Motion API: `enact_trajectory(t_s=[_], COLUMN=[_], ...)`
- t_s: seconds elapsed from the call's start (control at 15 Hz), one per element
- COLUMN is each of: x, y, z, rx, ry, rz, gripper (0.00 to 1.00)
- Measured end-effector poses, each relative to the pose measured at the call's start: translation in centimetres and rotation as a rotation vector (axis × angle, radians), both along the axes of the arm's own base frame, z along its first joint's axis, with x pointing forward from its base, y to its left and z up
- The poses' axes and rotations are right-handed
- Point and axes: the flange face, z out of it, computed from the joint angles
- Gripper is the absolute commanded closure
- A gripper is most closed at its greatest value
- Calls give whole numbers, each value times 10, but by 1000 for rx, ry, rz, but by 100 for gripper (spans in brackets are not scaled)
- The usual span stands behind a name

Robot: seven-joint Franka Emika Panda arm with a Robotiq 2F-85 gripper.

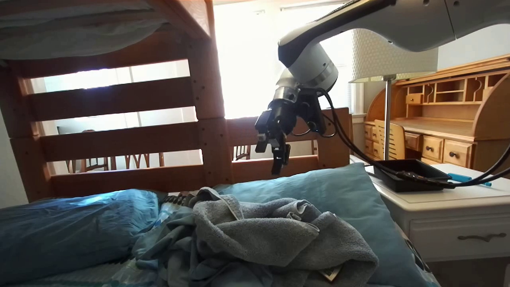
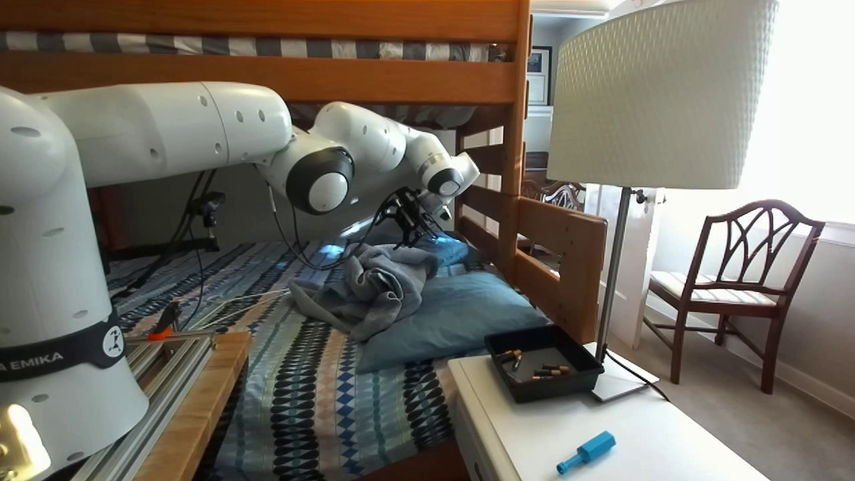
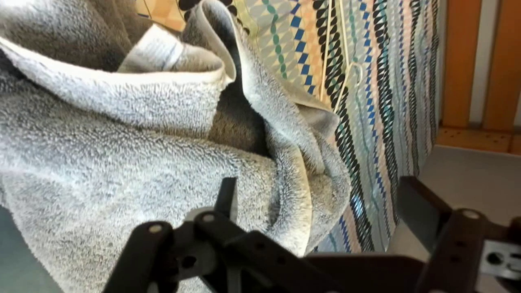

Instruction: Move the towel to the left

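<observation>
The towel (image 1: 259, 235) is a rumpled grey cloth heaped on the bed, partly over a blue pillow (image 1: 338, 187). It also shows in an exterior view (image 2: 394, 280) and fills the left of the wrist view (image 3: 122, 171). Bluish cloth (image 1: 203, 259) lies bunched under and beside it. My gripper (image 1: 271, 159) is open and empty, pointing down above the towel's level in both exterior views (image 2: 407, 230). In the wrist view the gripper's (image 3: 317, 183) left finger overlaps the towel and the right finger is beyond its edge. No contact shows.
A second blue pillow (image 1: 79, 227) lies along the bed. Wooden bunk rails (image 1: 123, 143) stand behind. A white nightstand (image 2: 641, 447) holds a black tray (image 2: 581, 381), a blue tool (image 2: 588, 451) and a lamp (image 2: 661, 100). Patterned bedding (image 2: 320, 407) lies beneath.
</observation>
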Motion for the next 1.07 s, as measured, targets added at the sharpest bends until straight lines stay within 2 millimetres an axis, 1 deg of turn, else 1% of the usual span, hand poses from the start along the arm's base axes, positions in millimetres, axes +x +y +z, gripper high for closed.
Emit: enact_trajectory(t_s=[0.2,0.27,0.33,0.53,0.67,0.87,1.0,1.07], x=[-8,-9,-6,5,9,9,13,13], y=[-5,-3,3,22,30,32,29,29], z=[3,4,5,5,3,1,6,8], rx=[-4,0,6,6,-33,-146,-218,-223], ry=[41,39,22,-84,-166,-276,-351,-359], rz=[69,63,20,-126,-179,-185,-183,-184], gripper=[0,0,0,0,0,0,0,0])
